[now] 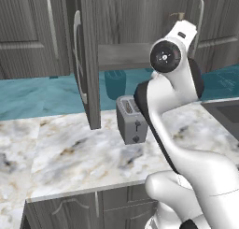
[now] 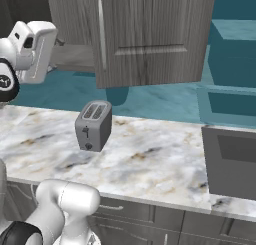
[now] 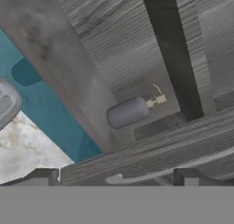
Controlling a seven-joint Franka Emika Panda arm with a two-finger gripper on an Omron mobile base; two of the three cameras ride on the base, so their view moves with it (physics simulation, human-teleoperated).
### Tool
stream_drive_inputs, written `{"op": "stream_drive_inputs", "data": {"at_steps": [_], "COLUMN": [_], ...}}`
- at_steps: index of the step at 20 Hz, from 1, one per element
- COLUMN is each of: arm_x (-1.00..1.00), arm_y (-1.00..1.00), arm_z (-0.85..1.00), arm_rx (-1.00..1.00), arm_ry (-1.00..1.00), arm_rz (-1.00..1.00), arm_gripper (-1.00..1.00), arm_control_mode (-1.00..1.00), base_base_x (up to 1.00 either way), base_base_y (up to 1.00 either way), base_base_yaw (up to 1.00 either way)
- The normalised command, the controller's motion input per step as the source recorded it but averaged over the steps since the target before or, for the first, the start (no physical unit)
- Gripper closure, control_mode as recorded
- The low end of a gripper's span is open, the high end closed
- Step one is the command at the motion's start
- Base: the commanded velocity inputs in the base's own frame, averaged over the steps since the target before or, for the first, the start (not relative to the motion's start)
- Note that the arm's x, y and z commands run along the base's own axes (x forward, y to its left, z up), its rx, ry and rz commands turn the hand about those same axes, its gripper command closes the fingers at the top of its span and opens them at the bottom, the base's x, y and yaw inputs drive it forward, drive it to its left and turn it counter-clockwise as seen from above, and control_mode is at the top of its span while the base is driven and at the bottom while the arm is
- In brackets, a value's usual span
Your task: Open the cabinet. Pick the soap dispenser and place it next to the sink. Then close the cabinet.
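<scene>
The cabinet stands open, its left door (image 1: pixel 88 60) swung out edge-on and its right door (image 2: pixel 150 34) partly open with its silver bar handle (image 2: pixel 101 34) facing me. Inside on the shelf (image 1: pixel 126 55) stands the soap dispenser (image 3: pixel 130 111), a small grey bottle with a brass pump; the spout tip (image 1: pixel 177 14) peeks above my wrist. My gripper (image 3: pixel 116 177) is open, its fingertips (image 3: pixel 43 176) wide apart, aimed at the dispenser from a short distance and touching nothing. The dark grey sink (image 2: pixel 232 161) sits in the marble worktop to the right.
A grey two-slot toaster (image 1: pixel 130 118) stands on the marble counter (image 1: pixel 70 153) just below the open cabinet. Another closed wall cupboard (image 1: pixel 28 32) is at the left. Teal wall tiles run behind the counter. Base units with short handles (image 1: pixel 96 203) lie under the front edge.
</scene>
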Motion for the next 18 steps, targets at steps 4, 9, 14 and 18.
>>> {"op": "stream_drive_inputs", "data": {"at_steps": [4,9,14,18], "arm_x": [0.75,0.54,0.27,0.0], "arm_y": [0.0,-0.05,-0.12,-0.1], "arm_z": [-0.1,0.01,0.11,0.17], "arm_rx": [-0.15,-0.19,-0.2,-0.13], "arm_ry": [0.0,0.01,0.14,0.21], "arm_rz": [-0.09,-0.07,-0.1,-0.17], "arm_gripper": [-1.0,-1.0,-1.0,-1.0], "arm_control_mode": [-1.0,-1.0,-1.0,-1.0], "base_base_x": [0.0,0.0,0.0,0.0], "base_base_y": [0.0,0.0,0.0,0.0], "base_base_yaw": [0.0,0.0,0.0,0.0]}}
